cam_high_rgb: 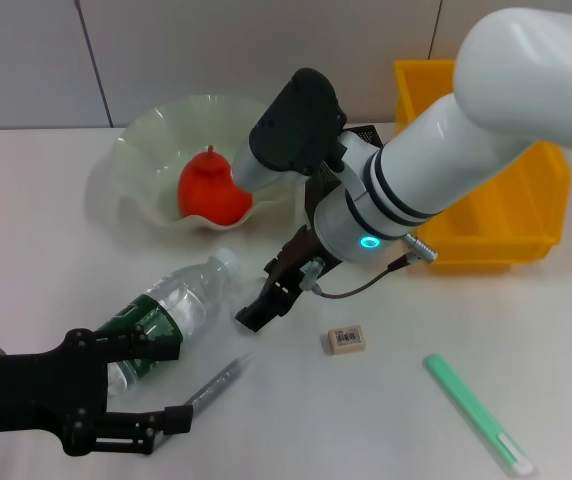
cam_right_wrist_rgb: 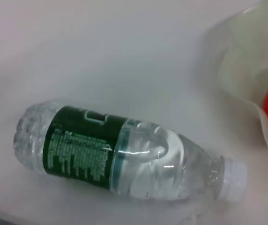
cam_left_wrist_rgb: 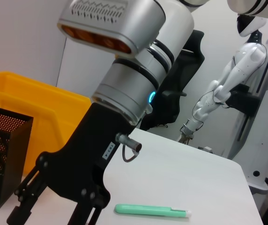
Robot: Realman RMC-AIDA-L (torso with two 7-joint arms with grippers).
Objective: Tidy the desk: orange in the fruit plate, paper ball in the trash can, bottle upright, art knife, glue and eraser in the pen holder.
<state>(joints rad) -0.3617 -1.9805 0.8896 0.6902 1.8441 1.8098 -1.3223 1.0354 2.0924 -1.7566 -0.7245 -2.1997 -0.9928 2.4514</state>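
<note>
The orange (cam_high_rgb: 211,190) rests in the fruit plate (cam_high_rgb: 146,140). On its side on the table lies the bottle (cam_high_rgb: 171,308), white cap toward the plate; the right wrist view shows the bottle (cam_right_wrist_rgb: 124,159) close up. My left gripper (cam_high_rgb: 178,386) is open at the front left, held well above the bottle's base. My right gripper (cam_high_rgb: 259,305) hangs open just beside the cap. The grey art knife (cam_high_rgb: 216,381) lies by the left fingertips. Farther right lie the eraser (cam_high_rgb: 346,339) and the green glue (cam_high_rgb: 476,412). The paper ball is partly visible at the right fingertips.
The yellow trash can (cam_high_rgb: 511,215) stands at the back right. My right arm hides most of the pen holder (cam_high_rgb: 366,131), which the left wrist view shows as a black mesh pen holder (cam_left_wrist_rgb: 3,159) in front of the bin.
</note>
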